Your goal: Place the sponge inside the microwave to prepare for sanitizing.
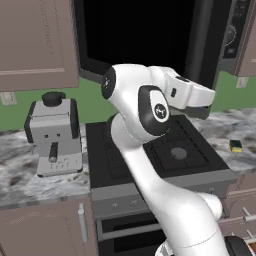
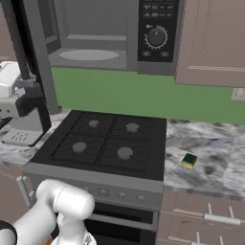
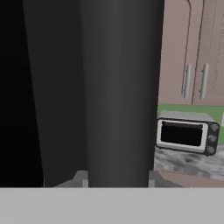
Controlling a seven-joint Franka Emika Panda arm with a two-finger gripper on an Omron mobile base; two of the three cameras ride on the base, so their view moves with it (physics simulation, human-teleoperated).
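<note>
We had the gripper (image 1: 200, 107) up high against the edge of the open microwave door (image 3: 118, 87), its jaws drawn in only to about the door's width. In the hand view the two tips stood either side of the door's grey edge, so we judged they were pinched on that edge or close on it; we could not tell for certain that they touched. Nothing else was held.

The sponge (image 2: 189, 161) lay on the marble table (image 2: 215, 143), just right of the stove (image 2: 103, 143) and apart from it, green layer up. From the left base view, the sponge (image 1: 236, 146) sat below the gripper and off to its right, well apart from it. Its long axis looked to run slantwise, near corner toward the stove, though it was too small for us to be sure.

The microwave (image 2: 155, 33) hung above the stove, cavity open, the pale turntable (image 2: 89, 55) bare. So the door was already swung out and the sponge untouched.

The coming move, as we judged it, turned on that drop: the gripper needed to let go, come down and rightward over the table, and square its jaws across the sponge's short side. The open door stood between hand and table on the left, a thing to clear.
</note>
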